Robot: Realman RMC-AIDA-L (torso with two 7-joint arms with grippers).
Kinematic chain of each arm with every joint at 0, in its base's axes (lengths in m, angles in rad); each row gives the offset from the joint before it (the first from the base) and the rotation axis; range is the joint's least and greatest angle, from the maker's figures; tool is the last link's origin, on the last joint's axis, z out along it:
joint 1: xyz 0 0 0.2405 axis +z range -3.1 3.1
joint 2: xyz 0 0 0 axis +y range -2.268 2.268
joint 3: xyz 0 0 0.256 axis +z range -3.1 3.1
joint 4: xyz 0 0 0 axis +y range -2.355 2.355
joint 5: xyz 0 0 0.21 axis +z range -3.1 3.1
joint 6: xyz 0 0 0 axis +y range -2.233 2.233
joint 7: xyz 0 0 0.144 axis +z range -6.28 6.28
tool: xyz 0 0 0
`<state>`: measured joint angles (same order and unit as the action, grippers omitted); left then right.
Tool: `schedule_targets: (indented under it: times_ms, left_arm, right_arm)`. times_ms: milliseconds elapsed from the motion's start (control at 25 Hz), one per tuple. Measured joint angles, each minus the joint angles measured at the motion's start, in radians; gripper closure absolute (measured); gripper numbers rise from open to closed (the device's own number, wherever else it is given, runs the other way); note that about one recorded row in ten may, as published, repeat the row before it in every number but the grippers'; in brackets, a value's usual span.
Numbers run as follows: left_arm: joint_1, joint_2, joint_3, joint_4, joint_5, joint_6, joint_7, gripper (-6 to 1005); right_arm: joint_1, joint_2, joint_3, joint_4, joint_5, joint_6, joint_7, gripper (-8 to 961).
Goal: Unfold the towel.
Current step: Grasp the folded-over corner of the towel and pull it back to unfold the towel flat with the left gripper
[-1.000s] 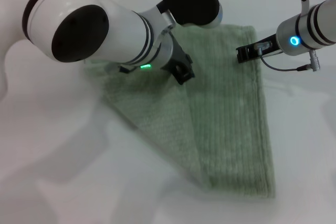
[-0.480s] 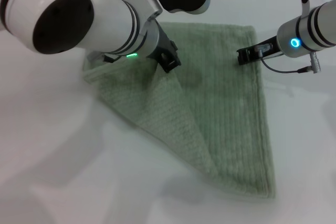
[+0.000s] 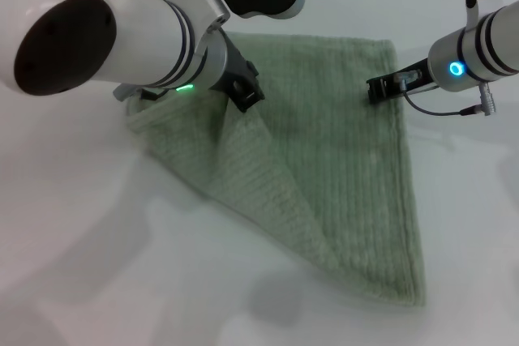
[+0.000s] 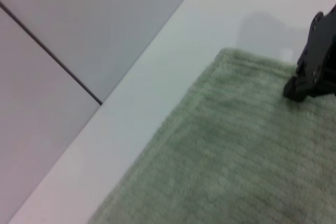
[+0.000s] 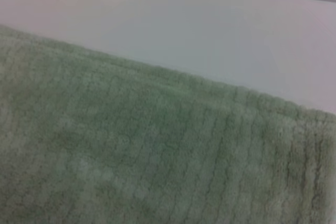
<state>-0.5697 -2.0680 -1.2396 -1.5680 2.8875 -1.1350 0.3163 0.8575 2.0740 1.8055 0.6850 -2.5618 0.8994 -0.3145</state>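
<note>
On white table [image 3: 73, 224], towel [image 3: 340, 168] lies part-folded — diagonal flap doubled over its left half, crease running from near left gripper down toward near corner. Left gripper [image 3: 241, 93] at top of that flap, fabric bunched and lifted into ridge under it; fingers closed on towel fold. Right side of towel flat, ribbed lines visible. Right gripper [image 3: 381, 87] low at towel's far right corner, tips touching cloth — whether pinching or open, cannot tell. Table edge meets grey wall [image 4: 79, 19] behind.
</note>
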Motion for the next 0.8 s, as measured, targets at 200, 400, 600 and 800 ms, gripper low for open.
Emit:
schedule_targets:
  times_ms: [200, 400, 600, 800]
  left_arm:
    - [0.015, -0.001, 0.002, -0.032, 0.001, -0.047, -0.007, 982]
    - [0.028, 0.001, 0.007, -0.082, 0.001, -0.100, -0.024, 981]
    - [0.048, 0.001, 0.003, -0.098, 0.001, -0.124, -0.026, 980]
    - [0.056, 0.002, -0.003, -0.098, 0.001, -0.149, -0.026, 979]
  right_arm:
    - [0.000, 0.000, 0.000, -0.001, 0.001, 0.003, 0.000, 953]
    - [-0.001, 0.000, -0.001, -0.001, 0.009, 0.005, 0.000, 953]
    - [-0.002, 0.000, -0.002, -0.001, 0.010, 0.006, 0.000, 953]
    - [-0.002, 0.000, -0.002, -0.001, 0.011, 0.007, 0.000, 954]
